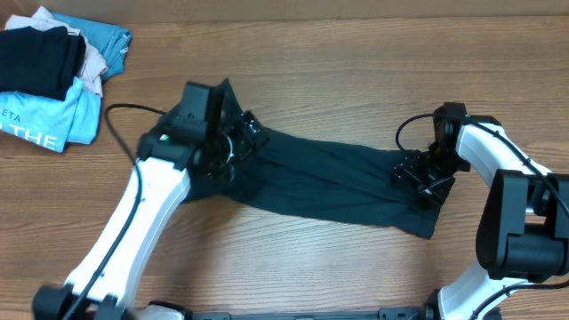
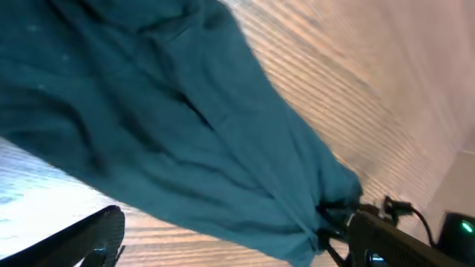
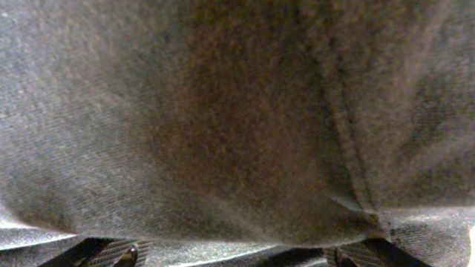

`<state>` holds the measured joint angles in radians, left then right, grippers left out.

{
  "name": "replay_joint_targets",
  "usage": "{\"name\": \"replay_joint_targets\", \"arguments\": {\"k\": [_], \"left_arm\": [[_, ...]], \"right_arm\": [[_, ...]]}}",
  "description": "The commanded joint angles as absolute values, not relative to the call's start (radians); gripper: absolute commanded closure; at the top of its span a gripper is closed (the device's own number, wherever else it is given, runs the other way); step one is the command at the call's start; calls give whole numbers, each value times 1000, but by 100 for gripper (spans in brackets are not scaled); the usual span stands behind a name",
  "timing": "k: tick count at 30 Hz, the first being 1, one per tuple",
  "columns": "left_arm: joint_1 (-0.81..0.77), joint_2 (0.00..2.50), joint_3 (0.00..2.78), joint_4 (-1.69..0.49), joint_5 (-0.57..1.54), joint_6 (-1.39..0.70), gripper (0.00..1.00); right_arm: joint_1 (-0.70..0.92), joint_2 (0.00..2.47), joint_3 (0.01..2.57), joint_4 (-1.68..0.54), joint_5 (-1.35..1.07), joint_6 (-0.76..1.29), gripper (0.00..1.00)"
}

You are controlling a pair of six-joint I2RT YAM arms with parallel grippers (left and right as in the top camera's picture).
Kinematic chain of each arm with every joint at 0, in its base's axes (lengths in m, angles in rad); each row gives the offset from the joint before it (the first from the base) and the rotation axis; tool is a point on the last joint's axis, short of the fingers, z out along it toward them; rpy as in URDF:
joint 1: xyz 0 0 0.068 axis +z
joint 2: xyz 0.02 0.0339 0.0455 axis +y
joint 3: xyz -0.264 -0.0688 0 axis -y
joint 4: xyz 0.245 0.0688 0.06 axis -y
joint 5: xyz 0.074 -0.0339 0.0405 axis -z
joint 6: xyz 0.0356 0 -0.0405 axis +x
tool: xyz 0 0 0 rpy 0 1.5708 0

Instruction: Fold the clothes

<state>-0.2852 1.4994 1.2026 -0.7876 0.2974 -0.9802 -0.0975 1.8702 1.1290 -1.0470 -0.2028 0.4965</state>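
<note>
Lying as a long slanted band across the middle of the overhead view, the dark navy-teal shirt (image 1: 329, 178) runs from upper left to lower right on the wooden table (image 1: 338, 80), wrinkled along its length.

The left gripper (image 1: 242, 142) sits over the shirt's upper-left end. In the left wrist view one black finger (image 2: 100, 233) shows at the lower left with bare wood beside it and no cloth in its hold, so the jaws stand wide apart. The right gripper (image 1: 418, 178) rests on the lower-right end. Its camera is filled by close, blurred cloth (image 3: 237, 126), and two fingertips (image 3: 126, 256) show apart at the bottom edge, so I cannot tell whether it pinches the fabric.

A pile of other clothes fills the upper-left corner, well apart from the shirt: a black garment (image 1: 36, 53) on top, a beige piece (image 1: 91, 64) beside it, and a light-blue shirt (image 1: 49, 116) printed "THE" underneath. A black cable (image 1: 120, 120) loops off the left arm (image 1: 142, 213) between that pile and the dark shirt. The right arm (image 1: 498, 151) curls in from the right edge, close to the shirt's end.

Bare wood lies open above the shirt across the upper middle and upper right. More lies below it at the lower middle, between the two arms. In the left wrist view the teal cloth (image 2: 185, 126) narrows to a bunched point at the lower right.
</note>
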Motion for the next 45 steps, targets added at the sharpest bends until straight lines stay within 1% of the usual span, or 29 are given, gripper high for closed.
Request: {"name": "replay_joint_targets", "arguments": {"k": [1,3,6,8,13,18,21,25,27,29,31,33,34,36,38,39,41,43,44,45], "left_arm": [[-249,1626,1202,-749,316,-1068,2],[-223,1687,1202,-731,306,-1105,2],[-162,1753,1202,-654,234,-1103,2],[-114,1775,1202,-631,279,-1105,2],[-112,1865,1201,-610,286,-1205,2],[-111,1930,1201,-471,335,-1167,4],[-111,1930,1202,-416,447,-1159,8],[-108,1929,1205,-414,486,-1151,10],[-109,1928,1206,-413,482,-1147,9],[-110,1928,1206,-414,420,-1144,8],[-111,1929,1206,-415,385,-1144,9],[-110,1929,1206,-426,361,-1139,17],[-110,1929,1206,-442,326,-1132,23],[-110,1930,1206,-451,310,-1110,31],[-110,1930,1206,-451,311,-1106,48],[-110,1930,1206,-452,313,-1102,59],[-110,1930,1206,-453,315,-1066,68],[-110,1930,1206,-469,315,-1050,82],[-110,1930,1206,-479,315,-1050,84],[-110,1929,1207,-493,314,-1049,88]], "right_arm": [[-101,1863,1121,-1044,-196,493,23],[-101,1863,1121,-1037,-196,493,23],[-101,1863,1121,-1040,-195,488,23],[-101,1863,1121,-1029,-196,489,23],[-101,1863,1121,-1031,-196,490,23],[-101,1863,1121,-1038,-196,489,23],[-101,1863,1121,-1037,-196,490,22],[-101,1863,1121,-1037,-196,489,22],[-101,1863,1121,-1037,-196,489,22],[-101,1863,1121,-1037,-196,489,22],[-101,1863,1121,-1036,-196,489,22],[-101,1863,1121,-1033,-196,490,22],[-101,1863,1121,-1033,-196,490,22],[-101,1863,1121,-1033,-196,489,22],[-101,1863,1121,-1034,-196,490,22],[-101,1863,1121,-1035,-196,490,22],[-101,1863,1121,-1036,-196,490,22],[-101,1863,1121,-1036,-196,490,22],[-101,1863,1121,-1036,-196,490,22],[-101,1863,1121,-1036,-196,490,22]]}}
